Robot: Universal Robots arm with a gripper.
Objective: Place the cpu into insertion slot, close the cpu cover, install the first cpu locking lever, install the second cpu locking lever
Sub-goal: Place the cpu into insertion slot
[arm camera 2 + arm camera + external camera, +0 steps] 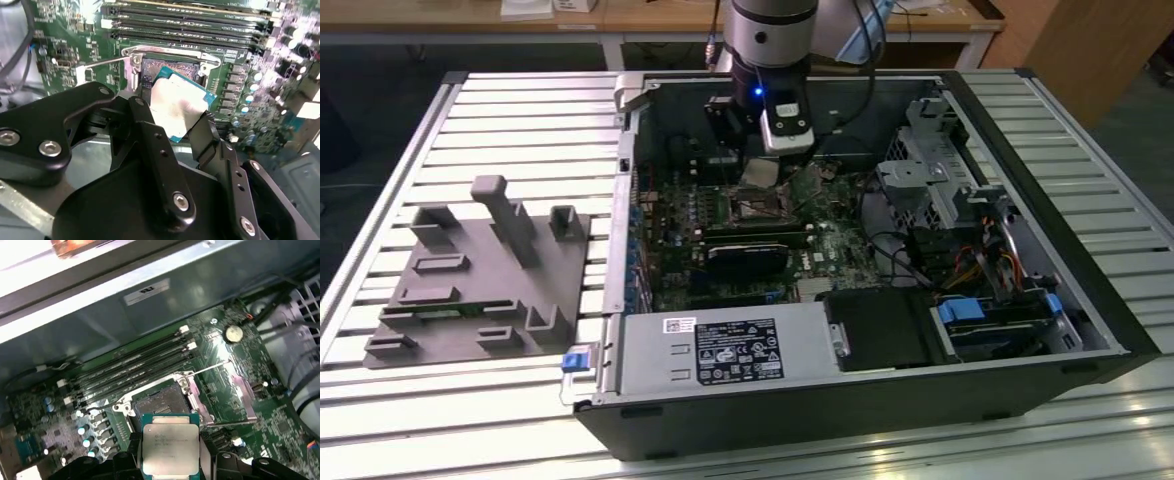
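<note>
One cpu is held pinched by opposite edges in the gripper, not yet seated, with the open insertion slot lying close ahead.

silvery square cpu, gripped, tilted, over open dark-centred insertion slot

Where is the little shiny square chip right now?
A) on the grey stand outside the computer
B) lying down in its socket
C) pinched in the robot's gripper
C: the gripper pinches the cpu by its edges, clear of the open insertion slot.
</note>
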